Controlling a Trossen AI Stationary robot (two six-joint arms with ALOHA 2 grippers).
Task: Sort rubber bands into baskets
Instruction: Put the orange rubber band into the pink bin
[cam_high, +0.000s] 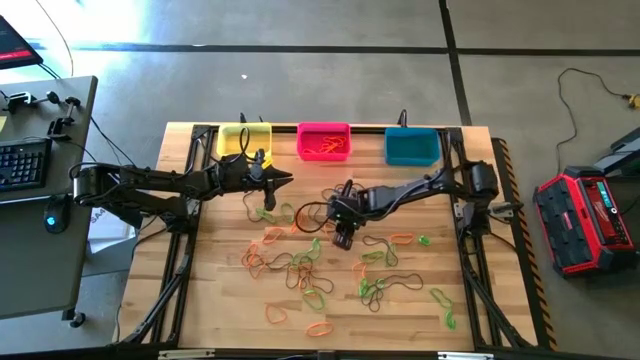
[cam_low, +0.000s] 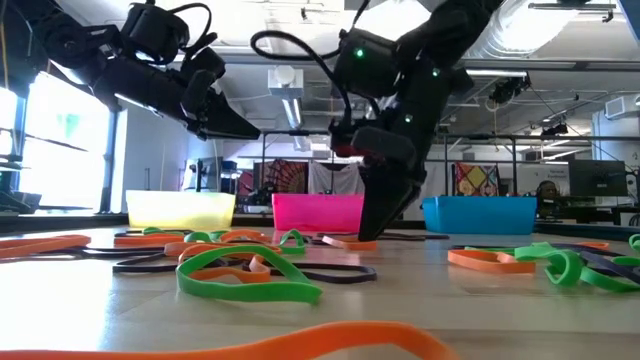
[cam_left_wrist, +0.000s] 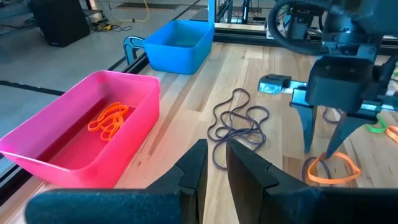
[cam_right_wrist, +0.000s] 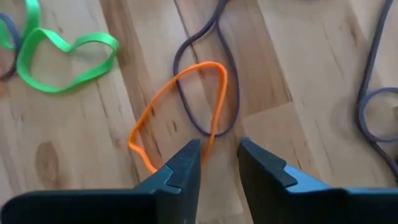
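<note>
Right gripper (cam_right_wrist: 217, 155) fingers parted, tips straddling orange band (cam_right_wrist: 186, 112) mid-table, well in front of pink basket (cam_left_wrist: 74, 124); dark band (cam_right_wrist: 205, 106) crosses it, may lift along; left gripper (cam_left_wrist: 214, 168) slightly parted, empty

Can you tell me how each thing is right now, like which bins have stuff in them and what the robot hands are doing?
Pink plastic bin: holds orange rubber bands.
Teal-blue plastic bin: looks empty.
Yellow plastic bin: contents unclear.
Right hand: open, fingers straddling an orange rubber band loop lying flat on the wooden table.
Left hand: raised near the yellow bin, holding nothing visible.
</note>
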